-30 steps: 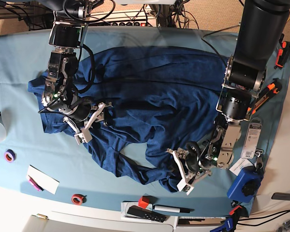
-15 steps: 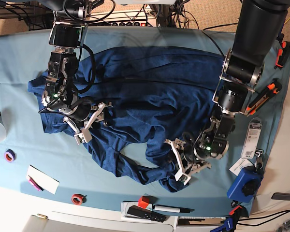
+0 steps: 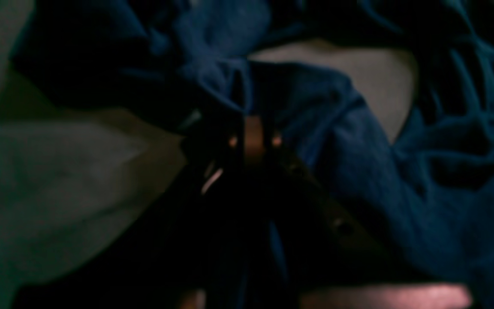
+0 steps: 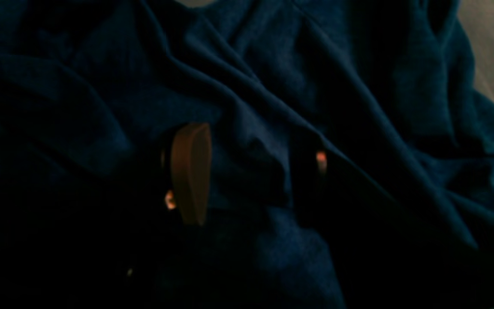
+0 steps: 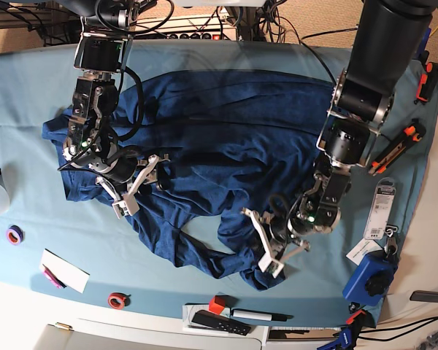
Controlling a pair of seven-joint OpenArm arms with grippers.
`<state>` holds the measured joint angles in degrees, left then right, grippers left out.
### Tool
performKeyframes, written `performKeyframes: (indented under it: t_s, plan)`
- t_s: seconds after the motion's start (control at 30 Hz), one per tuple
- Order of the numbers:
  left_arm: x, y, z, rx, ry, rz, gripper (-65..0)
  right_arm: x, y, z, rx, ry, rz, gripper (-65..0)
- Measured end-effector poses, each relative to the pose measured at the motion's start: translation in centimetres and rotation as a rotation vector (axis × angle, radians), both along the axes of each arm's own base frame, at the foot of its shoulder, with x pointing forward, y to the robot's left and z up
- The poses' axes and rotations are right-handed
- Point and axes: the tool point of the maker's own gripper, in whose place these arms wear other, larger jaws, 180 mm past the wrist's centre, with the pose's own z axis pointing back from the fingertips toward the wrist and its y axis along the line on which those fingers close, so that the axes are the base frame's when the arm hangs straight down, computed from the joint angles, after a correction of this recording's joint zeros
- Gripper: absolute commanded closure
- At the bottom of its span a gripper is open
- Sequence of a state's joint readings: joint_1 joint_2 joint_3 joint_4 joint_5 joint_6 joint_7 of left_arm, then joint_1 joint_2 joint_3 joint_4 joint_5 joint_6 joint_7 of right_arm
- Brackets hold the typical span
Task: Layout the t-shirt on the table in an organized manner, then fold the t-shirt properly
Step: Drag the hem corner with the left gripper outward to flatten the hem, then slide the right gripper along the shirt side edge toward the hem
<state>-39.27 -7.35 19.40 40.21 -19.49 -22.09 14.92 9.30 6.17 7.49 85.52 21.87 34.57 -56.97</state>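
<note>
The left gripper (image 5: 266, 240) has slid further in over the shirt's (image 5: 226, 138) near hem and closed; its jaws now pinch a fold of the navy cloth. The shirt lies crumpled across the middle of the table (image 5: 29, 87). Farther back, the right gripper (image 5: 135, 186) hovers above the shirt with jaws spread, holding nothing.

We take this for a robotics lab: a cloth-draped table (image 5: 226, 55), a power strip (image 5: 197, 30) with tangled cables along the top edge, clamps (image 5: 398, 146) at right, tape rolls (image 5: 14, 235) lower left.
</note>
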Motion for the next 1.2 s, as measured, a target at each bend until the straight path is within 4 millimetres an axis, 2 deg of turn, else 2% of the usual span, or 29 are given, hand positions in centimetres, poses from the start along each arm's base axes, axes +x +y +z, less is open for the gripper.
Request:
performKeyframes:
  t_s: [0.13,0.27,0.6,0.73,0.83,0.97,1.1,1.2]
  plan:
    - [2.1,1.1,2.7,0.008,-0.06,0.012,0.0,0.0,0.0,0.0,0.0,0.0,0.0,-29.1]
    - [3.5,4.5,4.1,0.054,-0.091,0.051,0.0,0.0,0.0,0.0,0.0,0.0,0.0,-29.1]
    - [2.7,14.2,2.1,0.187,-0.038,0.164,0.0,-0.1,-0.1,-0.1,-0.008,0.004,-0.001,-29.1]
    - [2.8,16.9,2.3,0.185,-0.024,0.225,0.0,0.0,-0.1,0.0,-0.004,-0.006,-0.003,-29.1]
    - [2.6,17.7,2.2,0.184,-0.01,0.24,0.0,0.8,-0.7,0.5,-0.031,-0.049,-0.024,-29.1]
    - [2.0,17.4,1.3,0.176,0.007,0.232,0.0,2.6,-1.6,2.0,-0.055,-0.092,-0.077,-29.1]
    - [-0.3,15.5,-1.2,0.152,0.055,0.145,-14.1,4.4,-2.2,3.8,-0.056,-0.133,-0.128,-29.2]
    - [-1.1,14.6,-2.3,0.14,0.076,0.127,-17.3,5.6,-3.5,4.9,-0.116,-0.167,-0.172,-30.3]
